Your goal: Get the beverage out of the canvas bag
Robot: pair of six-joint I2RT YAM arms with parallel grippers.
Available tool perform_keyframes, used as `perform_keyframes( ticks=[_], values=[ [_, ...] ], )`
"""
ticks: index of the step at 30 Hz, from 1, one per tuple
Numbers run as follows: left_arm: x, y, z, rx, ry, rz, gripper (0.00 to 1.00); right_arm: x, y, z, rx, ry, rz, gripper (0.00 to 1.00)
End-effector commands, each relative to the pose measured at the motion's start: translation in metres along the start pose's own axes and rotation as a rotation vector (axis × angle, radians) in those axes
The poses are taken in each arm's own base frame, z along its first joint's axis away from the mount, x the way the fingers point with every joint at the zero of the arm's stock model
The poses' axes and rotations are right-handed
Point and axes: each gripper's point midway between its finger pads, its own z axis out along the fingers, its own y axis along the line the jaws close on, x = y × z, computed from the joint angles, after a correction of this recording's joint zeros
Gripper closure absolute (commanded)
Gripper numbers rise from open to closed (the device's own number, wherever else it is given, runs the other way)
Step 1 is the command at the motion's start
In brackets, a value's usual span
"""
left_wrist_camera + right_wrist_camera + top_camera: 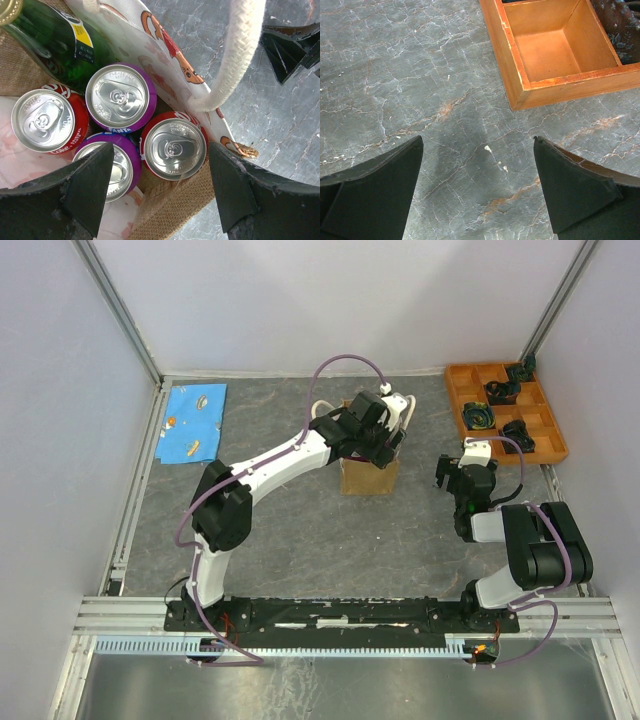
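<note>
Small boxy tan-brown canvas bag (pixel 368 478) with white looped rope handles (pixel 235 55): upright near table centre, a little toward 12 o'clock, on grey marbled tabletop (pixel 300 530). Contents, per left wrist view: dark green glass bottle (pixel 55 45), leaning, at 11 o'clock; purple Fanta can (pixel 120 97) at centre; red Coke can (pixel 42 120) at 9 o'clock, just beside it; second red can (pixel 172 147) at 5 o'clock; second purple can (pixel 120 167) at 7 o'clock, partly hidden behind a black finger. All four cans upright, packed close, tabs unopened. Left gripper (pixel 160 165): poised above bag mouth, jaws spread wide, nothing held, fingertips (pixel 92 175) either side of the second red can; contact with cans not discernible. Right gripper (pixel 477 142): at 3 o'clock of bag, well apart from it, jaws spread, nothing between them, over bare tabletop. Orange wooden compartment tray (pixel 455 390): at 1 o'clock corner, small dark objects in several compartments. Blue patterned cloth (pixel 193 423): flat, at 10 o'clock corner.
</note>
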Motion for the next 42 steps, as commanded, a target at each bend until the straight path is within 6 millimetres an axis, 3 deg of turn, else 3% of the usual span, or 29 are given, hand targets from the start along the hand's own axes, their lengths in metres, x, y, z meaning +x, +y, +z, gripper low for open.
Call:
perform_keyframes(
  ticks=[1,8,22,29,38,42],
  values=[
    [0.001,-0.026,0.002,0.075,0.013,-0.010,0.18,-0.023,0.002,0.005,-0.006,-0.063,0.013,0.01],
    [0.003,-0.037,0.011,0.109,0.026,0.013,0.18,-0.022,0.002,0.005,-0.005,-0.060,0.012,0.01],
    [0.035,-0.040,0.032,0.130,0.117,0.018,0.18,-0.022,0.002,0.005,-0.006,-0.062,0.012,0.01],
    [0.049,-0.024,0.041,0.051,0.165,0.039,0.20,-0.023,0.001,0.005,-0.004,-0.063,0.014,0.01],
    [0.051,0.007,0.034,0.015,0.175,-0.006,0.27,-0.022,0.002,0.005,-0.006,-0.061,0.013,0.01],
    [0.057,0.005,0.035,0.039,0.202,0.005,0.29,-0.022,0.002,0.005,-0.005,-0.062,0.013,0.01]
  ],
)
